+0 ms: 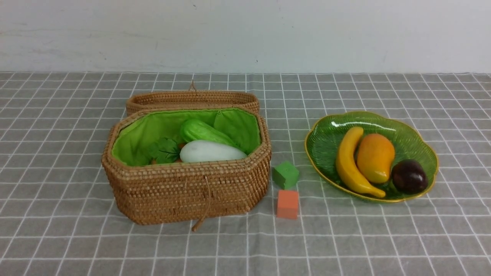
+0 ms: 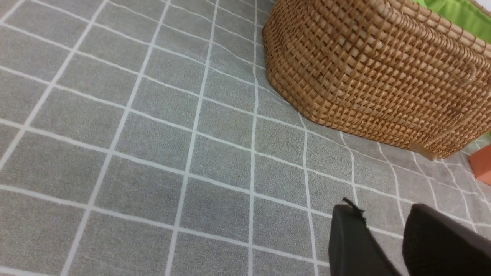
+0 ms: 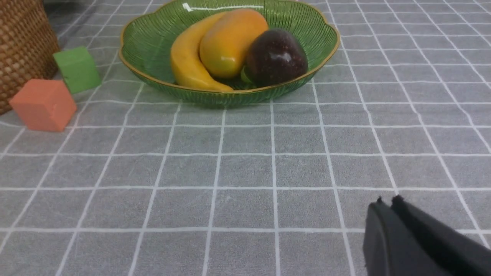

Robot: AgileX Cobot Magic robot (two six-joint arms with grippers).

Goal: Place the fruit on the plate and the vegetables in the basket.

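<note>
The wicker basket (image 1: 184, 191) stands open at the centre left. On its green lining lie a ridged green gourd (image 1: 203, 132) and a white radish (image 1: 211, 151) with dark leaves. The green leaf-shaped plate (image 1: 326, 138) at the right holds a banana (image 1: 347, 161), a mango (image 1: 376, 157) and a dark mangosteen (image 1: 409, 176). Neither arm shows in the front view. My left gripper (image 2: 383, 209) hangs open and empty over the cloth, short of the basket's wall (image 2: 368, 76). My right gripper (image 3: 387, 201) is shut and empty, well back from the plate (image 3: 149, 42).
A green cube (image 1: 285, 174) and an orange cube (image 1: 287, 204) sit between basket and plate. The woven lid (image 1: 191, 99) rests behind the basket. A thin strap (image 1: 203, 214) hangs down its front. Grey checked cloth covers the table.
</note>
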